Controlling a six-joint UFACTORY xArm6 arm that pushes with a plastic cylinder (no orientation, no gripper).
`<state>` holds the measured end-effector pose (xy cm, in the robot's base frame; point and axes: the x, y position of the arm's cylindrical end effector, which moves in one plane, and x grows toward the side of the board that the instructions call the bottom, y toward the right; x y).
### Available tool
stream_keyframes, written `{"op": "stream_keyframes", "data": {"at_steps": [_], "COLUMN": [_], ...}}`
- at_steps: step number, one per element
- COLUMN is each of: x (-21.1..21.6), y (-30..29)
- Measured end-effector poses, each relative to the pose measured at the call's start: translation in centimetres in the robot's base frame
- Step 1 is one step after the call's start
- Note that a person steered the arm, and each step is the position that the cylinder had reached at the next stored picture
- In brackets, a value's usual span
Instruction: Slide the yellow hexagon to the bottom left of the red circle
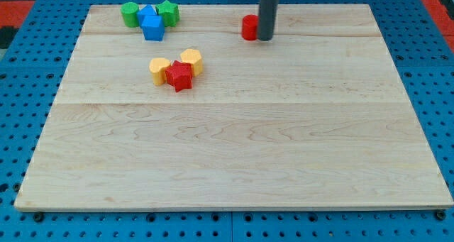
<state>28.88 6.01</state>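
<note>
The yellow hexagon lies at the upper left of the wooden board, touching a red star. A second yellow block, shape unclear, touches the star's left side. The red circle stands near the view's top, right of centre. My tip rests against the red circle's right side, partly hiding it. The yellow hexagon is about 100 pixels to the lower left of my tip.
Near the view's top left, a green block, a blue block, a blue cube and a green block cluster together. The board lies on a blue perforated base.
</note>
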Motion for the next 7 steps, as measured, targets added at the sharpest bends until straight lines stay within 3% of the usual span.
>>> {"op": "stream_keyframes", "data": {"at_steps": [1,2,3,5,6,7], "x": [1.6,-0.1,-2.4,-4.7,1.3,11.6], "y": [-0.4,-6.0,-3.7,7.4,5.9,1.5]}}
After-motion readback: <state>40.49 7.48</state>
